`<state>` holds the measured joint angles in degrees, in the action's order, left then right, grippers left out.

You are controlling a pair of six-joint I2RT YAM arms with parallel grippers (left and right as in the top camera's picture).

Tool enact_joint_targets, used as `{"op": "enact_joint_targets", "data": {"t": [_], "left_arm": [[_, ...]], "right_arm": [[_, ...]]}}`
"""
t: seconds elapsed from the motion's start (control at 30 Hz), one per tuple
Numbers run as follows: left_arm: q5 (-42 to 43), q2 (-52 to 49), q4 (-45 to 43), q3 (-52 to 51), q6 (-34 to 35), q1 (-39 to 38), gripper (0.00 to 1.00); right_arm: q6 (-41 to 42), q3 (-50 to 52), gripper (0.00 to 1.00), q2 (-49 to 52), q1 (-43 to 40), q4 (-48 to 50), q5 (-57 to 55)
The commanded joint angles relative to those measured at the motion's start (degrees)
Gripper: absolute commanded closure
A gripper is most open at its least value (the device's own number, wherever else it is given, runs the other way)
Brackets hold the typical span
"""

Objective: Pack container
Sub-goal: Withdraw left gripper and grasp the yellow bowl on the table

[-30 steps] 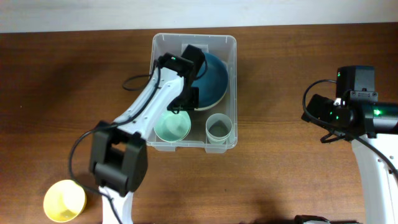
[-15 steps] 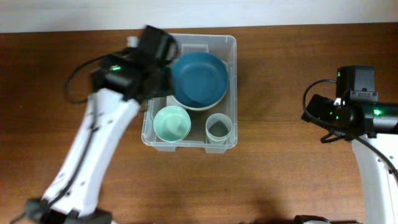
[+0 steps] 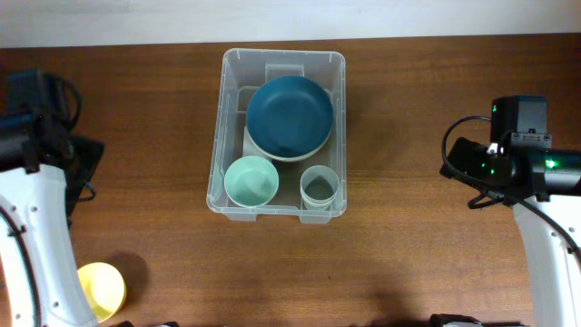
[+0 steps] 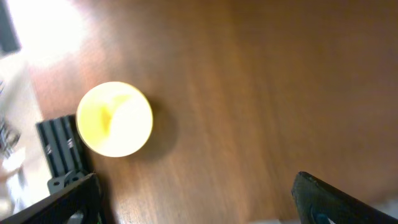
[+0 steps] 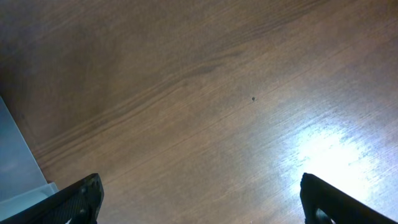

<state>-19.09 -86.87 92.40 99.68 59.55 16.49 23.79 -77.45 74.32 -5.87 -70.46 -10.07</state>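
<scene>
1. We find the left arm [image 3: 36,195] out of the container [image 3: 281,53]. A second ago it was reaching inside, and it now stands well to the container's left, at the edge of the overhead view.
2. Left behind in the container's far half is a dark blue bowl [image 3: 290,116]. A mint bowl [image 3: 251,181] and a pale cup [image 3: 319,187] sit side by side in its near half. None of the three has shifted over the last half second, so we judge the blue bowl set down and let go.
3. In its wrist view the left gripper [image 4: 196,180] is spread wide. Its fingers sit at the lower corners of the frame with only the bare wooden surface [image 4: 249,93] between them, holding nothing.
4. That same view takes in a yellow bowl [image 4: 114,119], upright on the wood. From overhead it lies well apart from the container, off its near-left corner.
5. The right gripper [image 5: 200,180] is also wide and empty, over bare wood to the container's right. The right arm [image 3: 508,163] has not moved.
6. As we read it, three pieces are packed and the yellow bowl is the one still outside, likely the left arm's next pick.
</scene>
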Motion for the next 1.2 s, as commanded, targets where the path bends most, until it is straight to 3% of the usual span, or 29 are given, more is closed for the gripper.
{"op": "enact_joint_targets", "data": {"t": [0.0,0.3,0.57,0.67,0.8,0.9,1.17], "left_arm": [[0.72,0.02,-2.27,-7.39,3.02,3.74,0.01],[2.38,0.0,-16.74,-31.04,3.02,8.59,0.01],[2.36,0.0,-28.46,-44.57,2.49,13.88,0.01],[2.95,0.0,-35.1,-48.09,-2.08,15.56,0.04],[8.11,-0.35,-43.65,-50.9,-13.7,15.93,0.1],[8.87,-1.05,-44.28,-51.01,-14.27,15.93,0.11],[8.85,-2.45,-45.22,-51.01,-14.27,15.93,0.44]], "right_arm": [[0.02,0.02,0.04,0.22,-0.15,-0.04,-0.7],[0.02,0.02,0.04,0.22,-0.15,-0.09,-0.7],[0.02,0.02,0.04,0.22,-0.15,-0.09,-0.7],[0.02,0.02,0.03,0.22,-0.15,-0.11,-0.7],[0.02,0.02,0.03,0.22,-0.15,-0.07,-0.7],[0.02,0.02,0.03,0.22,-0.15,-0.09,-0.7],[0.02,0.02,0.03,0.22,-0.15,-0.09,-0.72]]}}
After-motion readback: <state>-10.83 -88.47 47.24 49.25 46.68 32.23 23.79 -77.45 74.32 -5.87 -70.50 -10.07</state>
